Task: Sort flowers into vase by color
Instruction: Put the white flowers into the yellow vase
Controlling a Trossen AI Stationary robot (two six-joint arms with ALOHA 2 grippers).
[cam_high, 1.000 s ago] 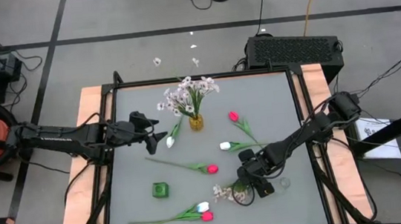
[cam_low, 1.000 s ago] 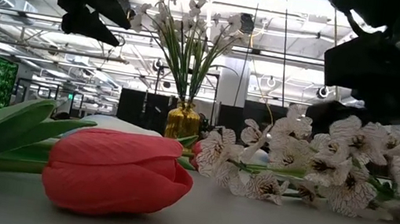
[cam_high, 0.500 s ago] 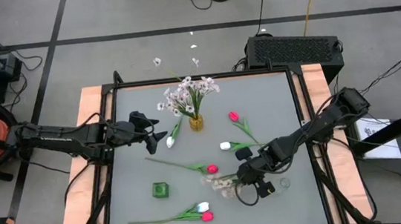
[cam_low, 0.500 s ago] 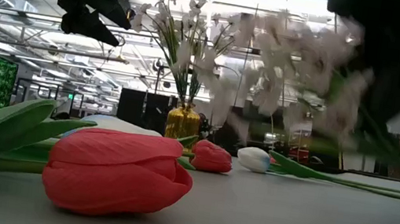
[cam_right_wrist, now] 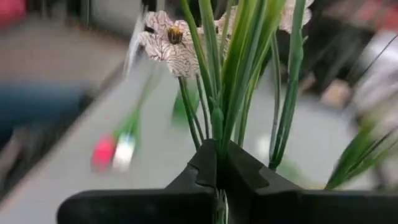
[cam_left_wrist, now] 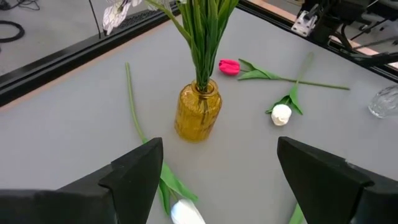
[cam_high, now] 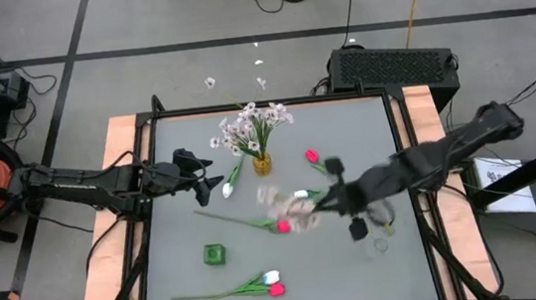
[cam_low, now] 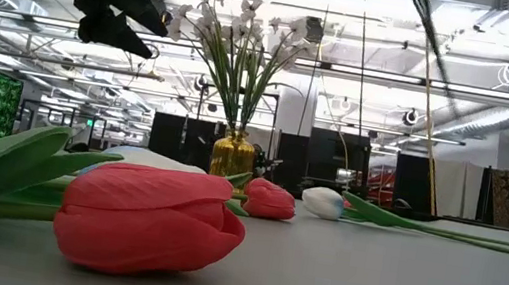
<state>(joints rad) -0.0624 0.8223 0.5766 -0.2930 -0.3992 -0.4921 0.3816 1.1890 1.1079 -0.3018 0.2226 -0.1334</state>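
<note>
The left gripper (cam_high: 213,181) stays wide open beside the yellow vase (cam_high: 262,164), as before. The right gripper (cam_high: 336,197), clamped on a spray of pale blossoms (cam_high: 289,211), has lifted it from the near table and now carries it above the middle

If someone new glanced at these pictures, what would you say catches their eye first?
Probably the right gripper over the table's middle, shut on a spray of pale blossoms lifted clear of the table. Next, the amber vase near the far edge, already holding similar sprays, with the open left gripper hovering beside it. In the low view, a red tulip lies huge in the foreground.
</note>
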